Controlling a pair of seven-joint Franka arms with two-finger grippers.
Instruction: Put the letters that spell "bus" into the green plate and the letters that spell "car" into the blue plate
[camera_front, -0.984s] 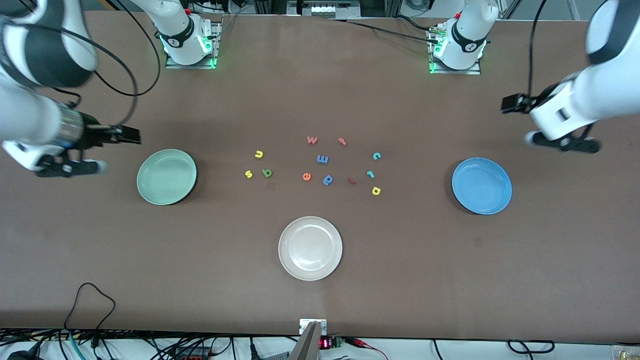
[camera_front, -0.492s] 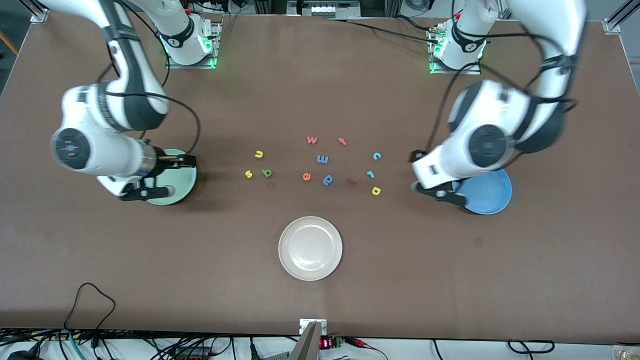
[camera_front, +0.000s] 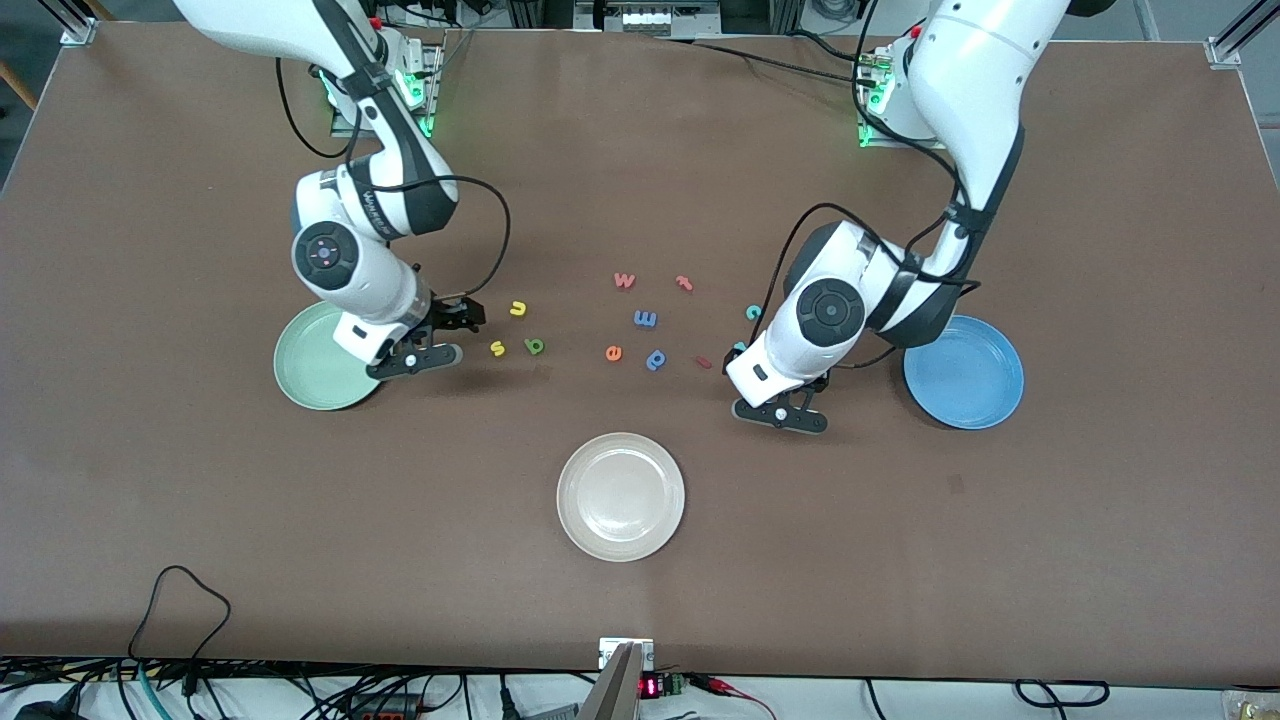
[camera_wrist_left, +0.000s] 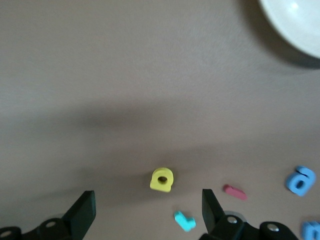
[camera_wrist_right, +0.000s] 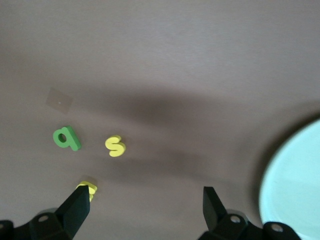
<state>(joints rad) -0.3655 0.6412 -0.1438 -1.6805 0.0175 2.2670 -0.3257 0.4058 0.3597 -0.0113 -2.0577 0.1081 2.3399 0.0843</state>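
The green plate (camera_front: 310, 378) lies toward the right arm's end of the table, the blue plate (camera_front: 965, 372) toward the left arm's end. Beside the green plate lie the yellow "u" (camera_front: 518, 308), yellow "s" (camera_front: 497, 348) and green "b" (camera_front: 535, 346). My right gripper (camera_front: 455, 337) hangs open and empty over the table between that plate and the "s" (camera_wrist_right: 115, 146). My left gripper (camera_wrist_left: 148, 212) is open and empty over the yellow "a" (camera_wrist_left: 161, 179) and teal "r" (camera_wrist_left: 184, 220). The arm hides the "a" in the front view. The teal "c" (camera_front: 753, 312) lies farther back.
A cream-white plate (camera_front: 572, 470) sits nearest the front camera. Mid-table lie a pink "w" (camera_front: 624, 280), pink "t" (camera_front: 684, 283), blue "m" (camera_front: 645, 319), orange "e" (camera_front: 613, 352), blue "p" (camera_front: 655, 359) and a small red piece (camera_front: 704, 362).
Both arms have swung in from the table's ends toward the letters and come down low, the right one past the green plate, the left one past the blue plate.
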